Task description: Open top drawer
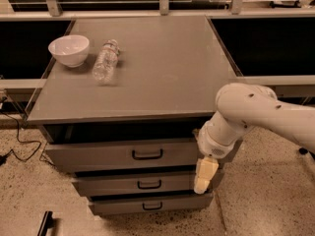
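The top drawer (98, 155) is the widest grey front under the cabinet top, with a black loop handle (147, 155) at its middle. A dark gap shows above its front. My gripper (204, 175) hangs down from the white arm (246, 112) at the drawer's right end, in front of the right edge of the middle drawer (118, 185). It is well to the right of the handle and holds nothing that I can see.
A white bowl (69, 49) and a clear plastic bottle (106, 60) lying on its side are on the grey cabinet top (162, 68) at the back left. The bottom drawer (147, 205) is below. A black cable (22, 144) lies on the speckled floor at left.
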### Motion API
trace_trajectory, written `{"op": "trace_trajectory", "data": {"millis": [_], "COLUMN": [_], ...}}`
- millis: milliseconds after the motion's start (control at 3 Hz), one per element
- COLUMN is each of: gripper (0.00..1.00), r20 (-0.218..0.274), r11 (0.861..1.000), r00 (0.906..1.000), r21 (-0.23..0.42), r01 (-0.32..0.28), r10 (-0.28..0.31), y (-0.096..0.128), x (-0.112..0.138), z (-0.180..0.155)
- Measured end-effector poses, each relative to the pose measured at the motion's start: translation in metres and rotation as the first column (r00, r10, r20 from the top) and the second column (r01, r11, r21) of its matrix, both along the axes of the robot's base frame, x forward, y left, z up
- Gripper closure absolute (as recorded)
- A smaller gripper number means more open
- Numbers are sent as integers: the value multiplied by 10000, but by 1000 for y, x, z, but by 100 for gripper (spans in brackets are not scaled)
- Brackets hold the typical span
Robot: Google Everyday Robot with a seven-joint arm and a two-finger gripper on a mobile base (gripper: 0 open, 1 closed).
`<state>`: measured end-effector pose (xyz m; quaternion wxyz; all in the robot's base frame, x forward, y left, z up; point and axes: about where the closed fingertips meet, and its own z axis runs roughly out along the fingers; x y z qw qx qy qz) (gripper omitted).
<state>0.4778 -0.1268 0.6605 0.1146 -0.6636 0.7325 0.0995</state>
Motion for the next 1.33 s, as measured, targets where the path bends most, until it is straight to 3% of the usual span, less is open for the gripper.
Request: {"op": "trace_trajectory", "data": {"millis": [667, 1333], "gripper": [0, 0], "r20": [-177, -1009], "r11": [9989, 9973], "r00": [9994, 9941], "r21": [-369, -658], "r01": [304, 326], "r10": [-311, -392], "y": [-19, -30], "x": [-23, -48], "z": [17, 14]}}
